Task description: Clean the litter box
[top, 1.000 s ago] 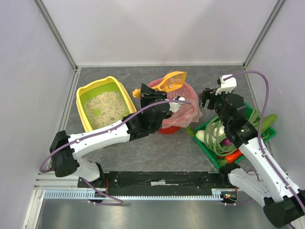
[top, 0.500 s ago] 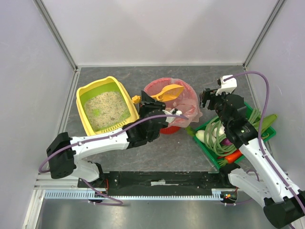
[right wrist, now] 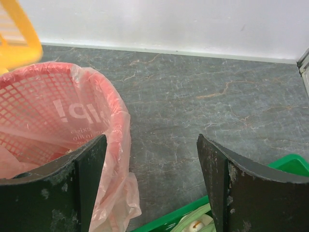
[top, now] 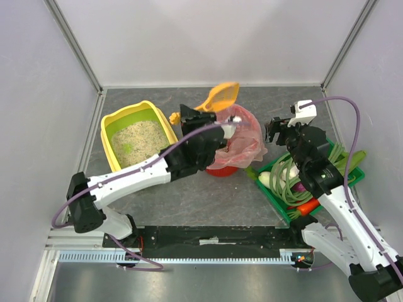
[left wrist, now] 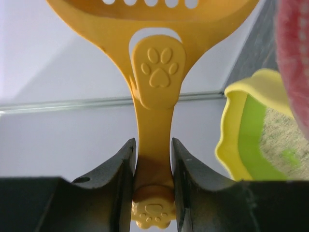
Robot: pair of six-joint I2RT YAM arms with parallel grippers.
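The left gripper (left wrist: 153, 159) pinches the smooth handle of an orange plastic litter scoop (left wrist: 155, 82), which has embossed paw prints and a slotted bowl. It holds the scoop raised by the far side of the round red mesh bin (right wrist: 34, 111), which is lined with a crinkled pink bag. The litter box (top: 118, 117), a yellow rounded-rectangular tray with green inner walls and pale grainy litter (top: 141, 139), sits on the grey marbled table (top: 208, 195) just left of the bin. The right gripper (right wrist: 152, 164) hangs near the green vegetable tray (right wrist: 287, 164), its scuffed black fingers spread wide.
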